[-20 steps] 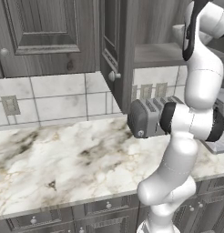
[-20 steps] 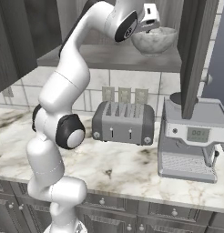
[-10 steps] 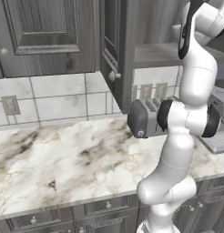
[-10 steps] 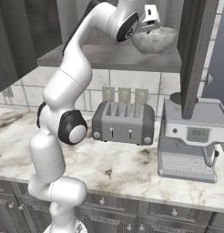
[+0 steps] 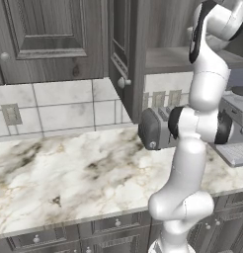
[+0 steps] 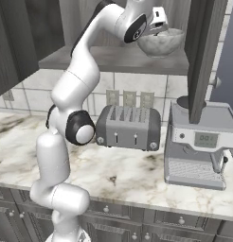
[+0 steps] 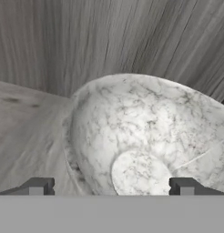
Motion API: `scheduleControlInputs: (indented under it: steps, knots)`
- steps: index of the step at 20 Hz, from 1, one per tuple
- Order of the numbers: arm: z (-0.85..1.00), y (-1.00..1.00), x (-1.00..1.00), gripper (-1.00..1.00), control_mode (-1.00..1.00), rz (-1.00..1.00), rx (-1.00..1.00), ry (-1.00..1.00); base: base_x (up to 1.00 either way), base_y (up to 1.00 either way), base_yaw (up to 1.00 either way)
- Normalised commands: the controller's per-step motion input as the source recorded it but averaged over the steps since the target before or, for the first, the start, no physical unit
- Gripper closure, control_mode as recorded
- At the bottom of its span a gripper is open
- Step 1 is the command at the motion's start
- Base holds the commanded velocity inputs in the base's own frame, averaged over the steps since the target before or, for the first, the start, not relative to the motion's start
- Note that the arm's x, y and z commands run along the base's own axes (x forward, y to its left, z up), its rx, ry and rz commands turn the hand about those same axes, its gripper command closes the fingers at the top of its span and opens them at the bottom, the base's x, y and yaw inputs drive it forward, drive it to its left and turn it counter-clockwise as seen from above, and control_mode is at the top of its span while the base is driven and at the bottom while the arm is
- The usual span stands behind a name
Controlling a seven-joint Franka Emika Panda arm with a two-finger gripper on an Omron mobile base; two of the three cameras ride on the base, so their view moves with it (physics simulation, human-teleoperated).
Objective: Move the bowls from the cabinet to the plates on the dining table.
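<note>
The cabinet (image 6: 113, 59) hangs on the wall above the counter (image 6: 137, 175), its door standing open so the inner shelf is seen. The white arm rises from the base in front of the counter and reaches high up to that shelf. On the counter, under the shelf, stands a grey toaster (image 6: 129, 127), and to the right of it a silver coffee machine (image 6: 196, 144).

On the shelf sits one bowl (image 6: 161, 41) of grey-white marble stone. It stands upright, its mouth facing up, and its base rests flat on the wood. Because it is round, it has no long axis that I can name. From the hand view the bowl (image 7: 150, 136) lies just ahead, and I look into its inside down to the flat round bottom.

The gripper (image 6: 155, 27) is at the left rim of the bowl. Its jaws are spread wide, one tip on each side of the near rim in the hand view, and they grasp nothing. Whether a tip touches the rim I cannot tell.
</note>
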Motion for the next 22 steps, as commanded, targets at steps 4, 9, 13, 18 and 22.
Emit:
scheduleControlInputs:
  steps: [4,9,13,18,22]
  knots:
    - [0.0,-0.06,0.04,-1.0,-1.0,0.01,0.0,0.02,0.0,0.0,0.0]
    - [0.0,0.0,0.0,1.0,-1.0,0.0,0.0,0.0,0.0,0.0,0.0]
    - [0.0,0.0,0.0,1.0,-1.0,0.0,0.0,0.0,0.0,0.0,0.0]
    - [0.0,0.0,-0.01,1.0,-1.0,0.0,0.0,0.0,0.0,0.0,0.0]
    - [0.07,0.0,-0.28,1.0,-1.0,0.0,0.0,0.0,0.0,0.0,0.0]
